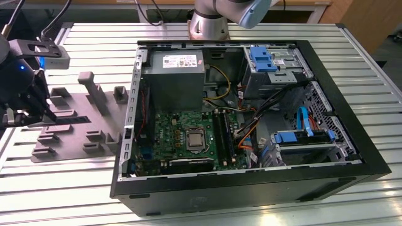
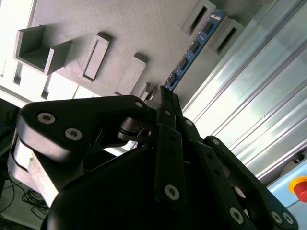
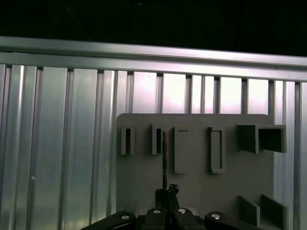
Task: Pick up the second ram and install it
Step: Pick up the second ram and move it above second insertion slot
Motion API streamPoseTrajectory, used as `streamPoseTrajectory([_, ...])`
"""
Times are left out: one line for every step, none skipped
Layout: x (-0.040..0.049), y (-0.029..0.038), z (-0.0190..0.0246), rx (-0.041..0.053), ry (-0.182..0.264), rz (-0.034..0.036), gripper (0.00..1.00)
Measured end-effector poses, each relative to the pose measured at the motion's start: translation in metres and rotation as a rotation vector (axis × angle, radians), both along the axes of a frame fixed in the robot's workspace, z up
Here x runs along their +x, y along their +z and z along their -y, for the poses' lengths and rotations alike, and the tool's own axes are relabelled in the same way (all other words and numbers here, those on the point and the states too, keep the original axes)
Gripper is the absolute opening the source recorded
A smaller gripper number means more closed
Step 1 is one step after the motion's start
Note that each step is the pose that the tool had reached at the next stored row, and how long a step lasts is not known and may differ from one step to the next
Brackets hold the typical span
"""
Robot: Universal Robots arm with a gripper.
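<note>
Second wrist view: your second ram is held above the tray — pointing away from the end effector clamping its end.

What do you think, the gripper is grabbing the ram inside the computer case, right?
Not quite. The gripper grabs the ram, but above the tray beside the case, not inside it. The second wrist view shows the ram held above the tray, and the exterior view shows the tray outside the case.
</note>
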State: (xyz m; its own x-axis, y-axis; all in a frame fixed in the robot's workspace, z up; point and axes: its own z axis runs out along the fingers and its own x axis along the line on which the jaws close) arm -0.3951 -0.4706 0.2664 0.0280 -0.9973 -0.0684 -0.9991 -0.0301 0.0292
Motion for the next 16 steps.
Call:
streamPoseTrajectory([0.0, 0.0009, 0.0, 0.0, 0.0, 0.0, 0.11])
streamPoseTrajectory([0.0, 0.0018, 0.0, -0.0001, 0.0, -0.0001, 0.11])
streamPoseTrajectory([0.0, 0.0027, 0.0, -0.0001, 0.0, -0.0001, 0.11])
streamPoseTrajectory([0.0, 0.0035, 0.0, 0.0, 0.0, -0.0001, 0.11])
streamPoseTrajectory([0.0, 0.0045, 0.0, -0.0001, 0.0, -0.0001, 0.11])
streamPoseTrajectory([0.0, 0.0055, 0.0, -0.0001, 0.0, -0.0001, 0.11])
streamPoseTrajectory([0.0, 0.0064, 0.0, -0.0001, 0.0, -0.0001, 0.11])
streamPoseTrajectory([0.0, 0.0073, 0.0, -0.0001, 0.0, -0.0001, 0.11])
streamPoseTrajectory([0.0, 0.008, 0.0, 0.0, 0.0, -0.0001, 0.11])
streamPoseTrajectory([0.0, 0.0089, 0.0, 0.0, 0.0, 0.0, 0.11])
streamPoseTrajectory([0.0, 0.0096, 0.0, 0.0, 0.0, 0.0, 0.11])
streamPoseTrajectory([0.0, 0.0106, 0.0, 0.0, 0.0, 0.0, 0.11])
streamPoseTrajectory([0.0, 0.0115, 0.0, 0.0, 0.0, 0.0, 0.11])
streamPoseTrajectory([0.0, 0.0124, 0.0, 0.0, 0.0, -0.0001, 0.11])
streamPoseTrajectory([0.0, 0.0132, 0.0, -0.0001, 0.0, -0.0001, 0.11])
streamPoseTrajectory([0.0, 0.0139, 0.0, 0.0, 0.0, 0.0, 0.11])
